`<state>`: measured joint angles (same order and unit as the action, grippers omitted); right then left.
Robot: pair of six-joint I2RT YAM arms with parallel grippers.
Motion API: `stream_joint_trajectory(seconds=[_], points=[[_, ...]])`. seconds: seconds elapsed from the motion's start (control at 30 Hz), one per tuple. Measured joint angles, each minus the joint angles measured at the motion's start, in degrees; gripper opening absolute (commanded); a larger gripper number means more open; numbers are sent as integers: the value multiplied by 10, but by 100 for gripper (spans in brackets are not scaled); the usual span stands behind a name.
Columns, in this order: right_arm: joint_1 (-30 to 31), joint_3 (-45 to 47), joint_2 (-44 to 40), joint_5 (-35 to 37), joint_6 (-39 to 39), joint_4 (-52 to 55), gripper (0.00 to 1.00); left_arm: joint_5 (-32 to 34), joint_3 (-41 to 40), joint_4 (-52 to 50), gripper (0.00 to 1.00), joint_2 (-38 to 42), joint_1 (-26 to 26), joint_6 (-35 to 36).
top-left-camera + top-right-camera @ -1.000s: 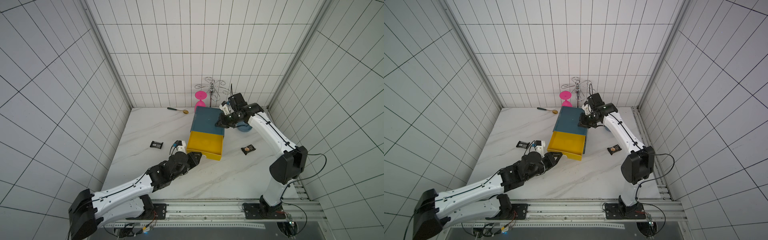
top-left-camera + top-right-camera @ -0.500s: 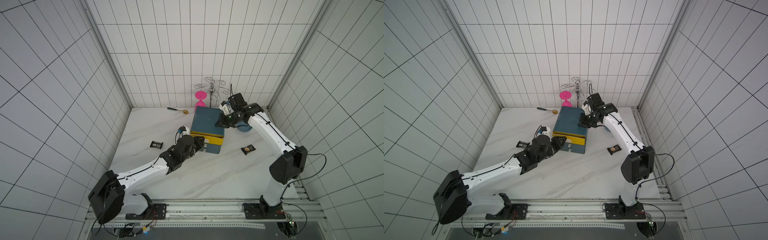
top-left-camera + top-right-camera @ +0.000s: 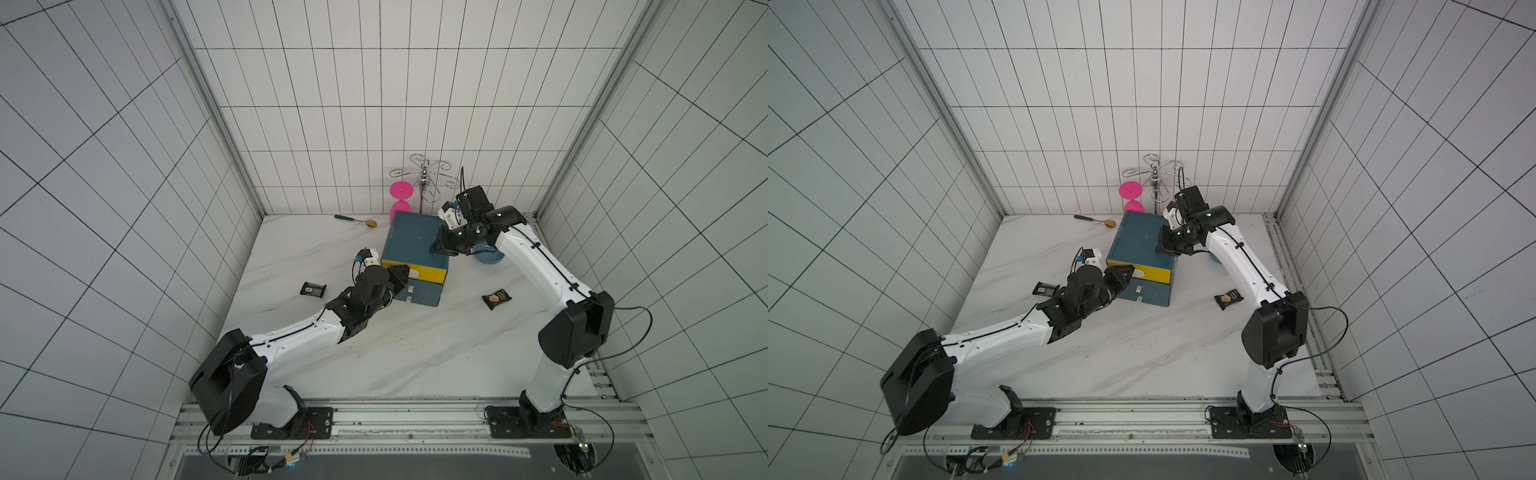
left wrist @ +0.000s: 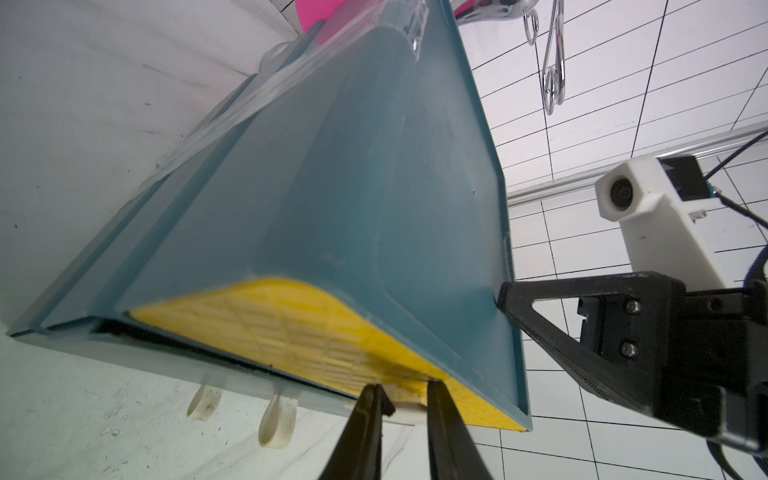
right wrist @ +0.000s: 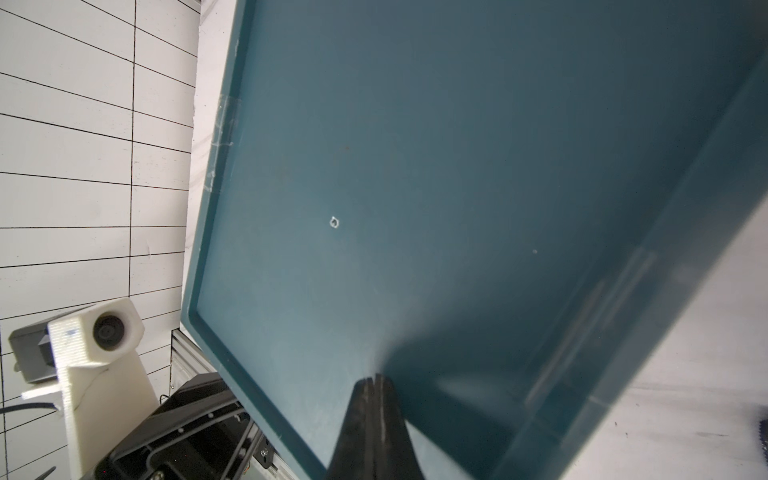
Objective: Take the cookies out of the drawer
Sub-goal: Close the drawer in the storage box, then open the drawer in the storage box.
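The teal cabinet (image 3: 411, 239) holds a yellow drawer (image 3: 415, 270) that is pushed in flush, so its inside is hidden. My left gripper (image 3: 404, 275) is at the drawer front, and the left wrist view shows it (image 4: 405, 392) partly open by the drawer's white handle (image 4: 405, 413). My right gripper (image 3: 434, 248) is shut and empty, its tips (image 5: 376, 380) resting on the cabinet's top near the right edge. Two black cookies packets lie on the table, one left of the cabinet (image 3: 313, 289) and one to its right (image 3: 496, 298).
A second, teal drawer (image 3: 419, 293) sits shut below the yellow one. Behind the cabinet stand a pink goblet (image 3: 401, 199) and a chrome rack (image 3: 424, 178). A spoon (image 3: 355, 220) lies at the back. A blue bowl (image 3: 488, 254) sits under my right arm.
The yellow drawer stood pulled out and is now pushed shut. My left arm moved forward toward the cabinet with it. The right arm has not moved.
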<state>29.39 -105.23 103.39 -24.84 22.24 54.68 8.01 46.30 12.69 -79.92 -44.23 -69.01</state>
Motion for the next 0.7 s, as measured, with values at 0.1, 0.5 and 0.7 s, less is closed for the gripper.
stream_joint_trajectory(seconds=[0.1, 0.5, 0.7], points=[[0, 0, 0, 0, 0, 0, 0, 0, -48, 2, 56, 31, -10, -14], [0, 0, 1, -2, 0, 0, 0, -8, -177, 90, 69, 42, -50, -82], [0, 0, 1, -2, -2, 0, 0, -21, -175, 183, 67, -45, -30, -103]])
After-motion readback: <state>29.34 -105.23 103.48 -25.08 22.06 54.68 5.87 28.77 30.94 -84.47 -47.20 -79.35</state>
